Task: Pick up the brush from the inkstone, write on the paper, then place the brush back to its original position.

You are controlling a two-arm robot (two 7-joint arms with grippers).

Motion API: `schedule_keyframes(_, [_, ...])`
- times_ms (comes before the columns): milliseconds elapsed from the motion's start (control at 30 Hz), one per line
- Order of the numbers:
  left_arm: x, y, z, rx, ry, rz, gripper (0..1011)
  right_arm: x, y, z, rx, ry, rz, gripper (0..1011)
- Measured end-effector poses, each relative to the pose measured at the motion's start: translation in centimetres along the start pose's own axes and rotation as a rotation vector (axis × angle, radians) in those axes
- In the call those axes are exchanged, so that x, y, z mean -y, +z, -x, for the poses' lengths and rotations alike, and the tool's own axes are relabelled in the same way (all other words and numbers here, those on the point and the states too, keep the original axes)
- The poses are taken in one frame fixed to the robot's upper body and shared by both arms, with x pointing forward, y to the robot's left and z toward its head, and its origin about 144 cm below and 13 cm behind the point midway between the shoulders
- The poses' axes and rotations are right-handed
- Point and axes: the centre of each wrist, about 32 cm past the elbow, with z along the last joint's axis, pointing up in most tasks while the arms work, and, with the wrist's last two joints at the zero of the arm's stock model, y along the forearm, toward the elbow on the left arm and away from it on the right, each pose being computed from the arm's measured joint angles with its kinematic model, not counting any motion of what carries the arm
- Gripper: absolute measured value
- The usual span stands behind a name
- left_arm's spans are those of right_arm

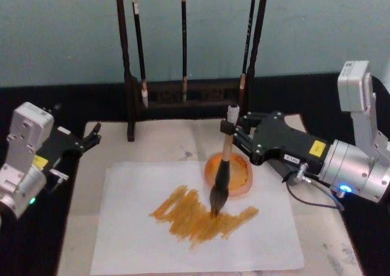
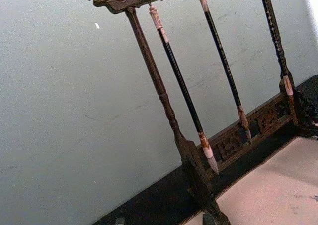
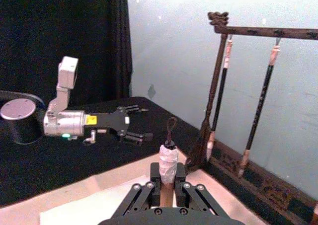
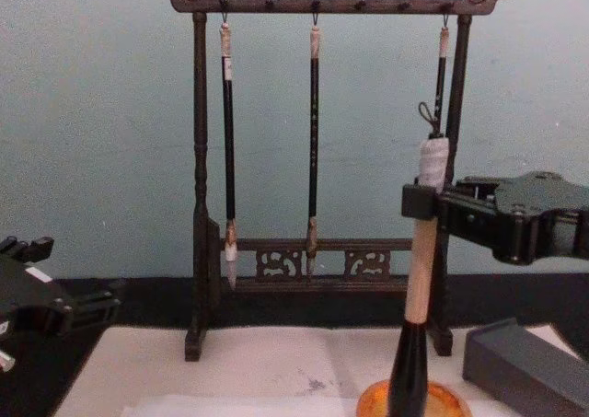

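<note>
Our right gripper (image 1: pixel 231 128) has its jaws squeezed tight on the brush (image 1: pixel 223 166), high on the tan handle, just under the white wrap. The brush stands almost straight up over the paper (image 1: pixel 134 239). Its dark tip touches the paper among the orange-brown strokes (image 1: pixel 195 218). The round orange inkstone (image 1: pixel 242 177) sits at the paper's far edge, just behind the brush. Our left gripper (image 1: pixel 90 141) hangs off the paper's far left corner, jaws apart.

Upright brush (image 1: pixel 225 160), tip on orange-streaked paper (image 1: pixel 134 227)
</note>
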Motion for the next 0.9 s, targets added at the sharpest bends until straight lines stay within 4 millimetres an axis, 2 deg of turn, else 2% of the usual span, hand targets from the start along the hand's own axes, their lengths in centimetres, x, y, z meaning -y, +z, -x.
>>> schedule_keyframes(467, [0.0,0.0,0.0,0.0,0.0,0.0,1010,0.0,0.1,-0.2,0.007,-0.016,-0.013,163])
schedule_keyframes(900, [0.0,0.0,0.0,0.0,0.0,0.0,1010,-1.4,0.6,0.7,-0.013,0.038,-0.062,163])
